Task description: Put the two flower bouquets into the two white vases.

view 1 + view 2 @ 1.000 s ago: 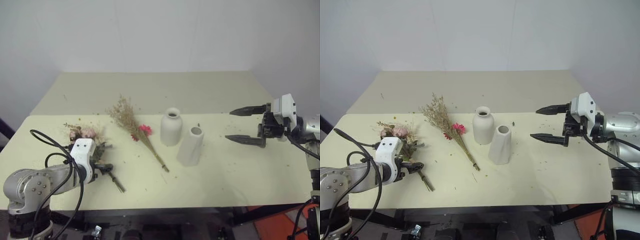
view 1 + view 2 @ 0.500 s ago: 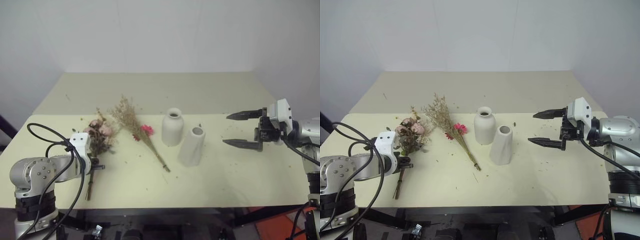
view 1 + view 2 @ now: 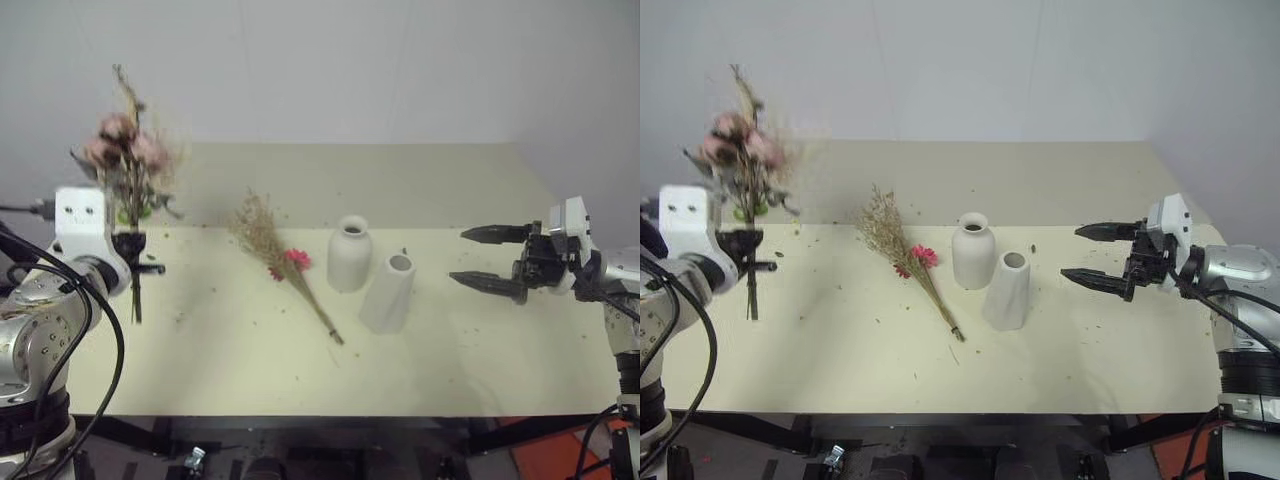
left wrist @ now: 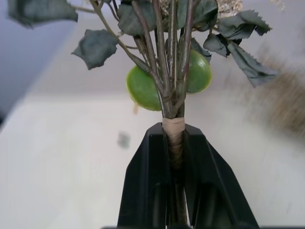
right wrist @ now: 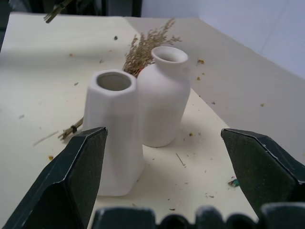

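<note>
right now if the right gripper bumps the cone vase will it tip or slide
Probably tips: the cone vase is tall with a small footprint, and looks light. It stands against the bottle vase, so a knock from the open right gripper may shove both. Ceramic-looking, so likely breakable.

Under me, a pale yellow table carries scattered dried crumbs; a white wall stands behind the table.

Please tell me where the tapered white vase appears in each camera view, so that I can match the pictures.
Left eye view: tapered vase at centre right, upright on the table.
Right eye view: at the centre.
Left wrist view: not in it.
Right wrist view: centre left, between the open right gripper's fingers.
Shared landmark: the rounded bottle vase directly beside it.
</note>
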